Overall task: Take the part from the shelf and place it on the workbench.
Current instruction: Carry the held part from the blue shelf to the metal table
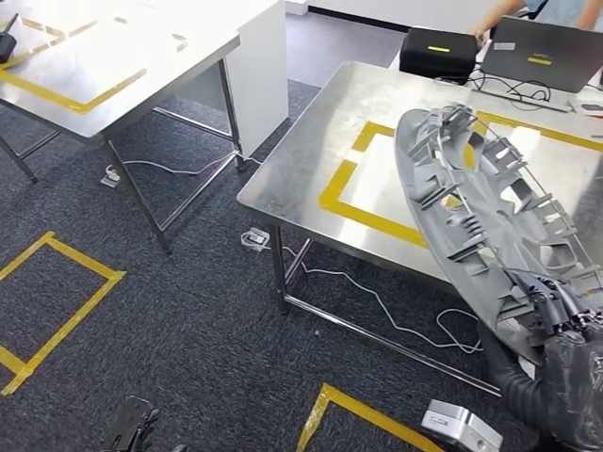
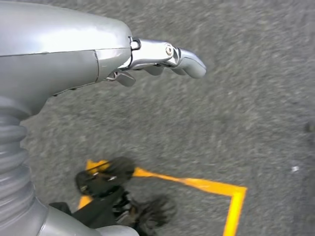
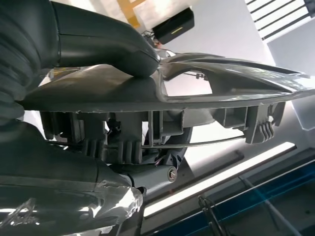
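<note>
The part is a large grey plastic panel with ribs and clips on its upper face. It hangs tilted above the near right side of the steel workbench, over a yellow tape rectangle. My right hand grips its near lower edge. In the right wrist view the thumb lies across one face of the part while the fingers close on the ribbed side. My left hand hangs low over the carpet, holding nothing, fingers extended; its dark fingers show at the head view's bottom edge.
A second steel table with yellow tape stands at the far left. A black case and a laptop sit at the workbench's far side, where a person's arm reaches. Cables and power strips lie on the carpet; a small grey box is near my right arm.
</note>
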Robot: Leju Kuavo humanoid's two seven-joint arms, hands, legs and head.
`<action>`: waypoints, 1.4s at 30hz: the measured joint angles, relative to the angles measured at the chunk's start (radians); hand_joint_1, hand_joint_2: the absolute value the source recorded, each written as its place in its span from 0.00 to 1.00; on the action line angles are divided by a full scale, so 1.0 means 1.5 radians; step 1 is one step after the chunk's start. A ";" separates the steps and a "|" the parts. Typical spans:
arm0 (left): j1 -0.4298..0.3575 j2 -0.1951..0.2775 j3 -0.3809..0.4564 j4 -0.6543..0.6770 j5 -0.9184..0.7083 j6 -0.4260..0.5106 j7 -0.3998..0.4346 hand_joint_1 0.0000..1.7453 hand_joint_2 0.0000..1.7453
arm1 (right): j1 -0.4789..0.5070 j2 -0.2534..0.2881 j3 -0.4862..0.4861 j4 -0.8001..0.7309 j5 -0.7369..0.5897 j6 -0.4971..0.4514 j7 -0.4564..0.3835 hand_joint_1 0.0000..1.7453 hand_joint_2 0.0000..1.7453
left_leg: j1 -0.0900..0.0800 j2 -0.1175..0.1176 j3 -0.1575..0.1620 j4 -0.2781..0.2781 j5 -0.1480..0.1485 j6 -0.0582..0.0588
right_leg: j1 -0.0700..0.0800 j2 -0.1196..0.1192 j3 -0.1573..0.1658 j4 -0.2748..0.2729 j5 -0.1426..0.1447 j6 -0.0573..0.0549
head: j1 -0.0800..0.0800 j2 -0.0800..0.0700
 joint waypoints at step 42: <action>-0.016 -0.006 0.030 -0.002 -0.032 -0.013 0.015 0.00 1.00 | -0.039 0.001 0.010 -0.026 -0.022 0.054 -0.009 1.00 1.00 | 0.001 -0.028 -0.167 0.204 -0.048 -0.021 | -0.015 0.052 0.017 -0.035 0.073 -0.003 | 0.000 0.000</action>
